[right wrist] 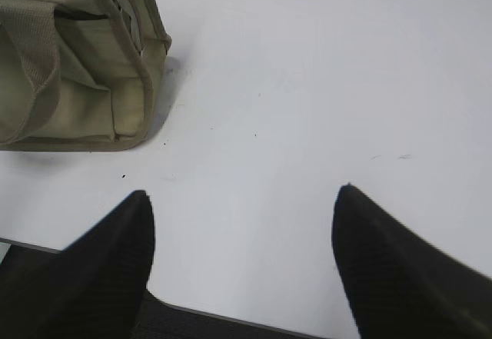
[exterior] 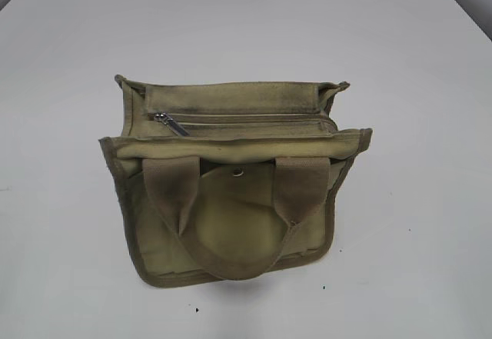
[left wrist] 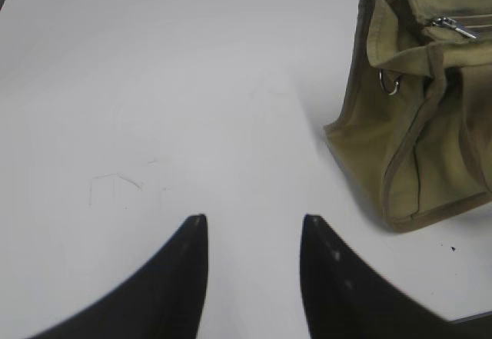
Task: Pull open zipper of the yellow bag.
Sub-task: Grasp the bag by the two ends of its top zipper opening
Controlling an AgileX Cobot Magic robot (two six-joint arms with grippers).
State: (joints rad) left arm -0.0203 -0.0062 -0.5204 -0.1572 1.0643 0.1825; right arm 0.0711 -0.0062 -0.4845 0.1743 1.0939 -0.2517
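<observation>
The zipper (exterior: 246, 121) runs straight across the top of the yellow bag (exterior: 231, 193), and its silver pull tab (exterior: 171, 124) lies at the left end of the track in the exterior view, tilted down toward the front. The track looks closed along its length, though the far right end tucks under a fold of fabric and is hard to make out. The bag stands near the middle of the white counter (exterior: 415, 224), a looped webbing handle (exterior: 173, 201) drooping over the front face, where a round flap with a small metal snap (exterior: 237, 172) shows inside the loop.

In the left wrist view only one end of the bag shows, cut off by the right edge; the pull tab and a small metal ring (left wrist: 390, 84) on the side are visible. The left gripper (left wrist: 254, 231) hangs over bare counter, well apart from the bag, jaws moderately spread and holding nothing.

The right wrist view catches only the right end of the bag at top left. The right gripper (right wrist: 242, 201) has its jaws spread wide over bare counter, empty.
</observation>
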